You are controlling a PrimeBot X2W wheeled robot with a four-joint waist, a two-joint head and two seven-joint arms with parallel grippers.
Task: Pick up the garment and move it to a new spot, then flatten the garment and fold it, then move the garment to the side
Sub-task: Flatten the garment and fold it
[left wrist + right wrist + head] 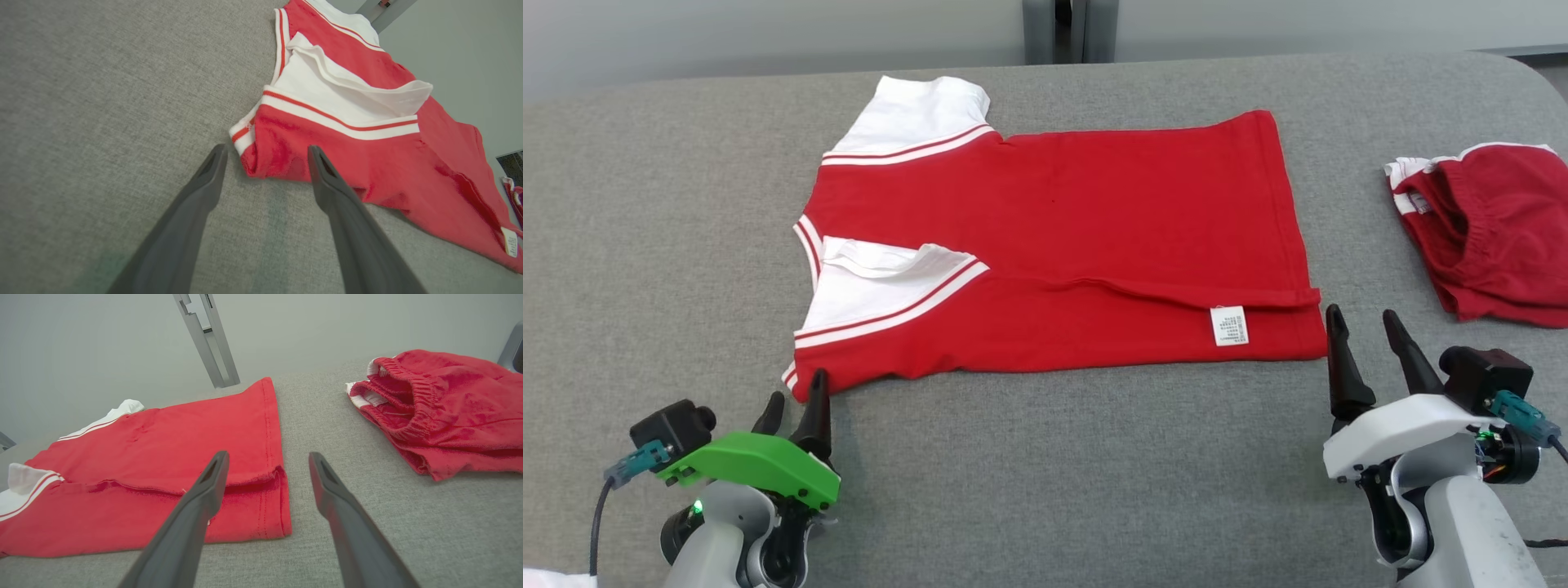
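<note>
Left gripper [797, 385]: fingers spread wide, holding nothing.
Ahead of the left fingers: near collar-end corner of the red shirt [1078, 220], lying between the two tips; contact cannot be judged.
Right gripper [1361, 312]: fingers spread wide, holding nothing.
Ahead of the right fingers: near hem corner of the shirt, just beside the inner fingertip.
Shirt: flat, stretched from one gripper to the other, near long edge folded over the body, white sleeve [882, 286] tucked in, white label [1229, 325] up.
Outward of the right fingers: crumpled red shorts [1494, 237], well apart from the shirt, bare cloth between.
Underneath: grey table cover [1054, 474].
Far side: grey metal post [1068, 28].
</note>
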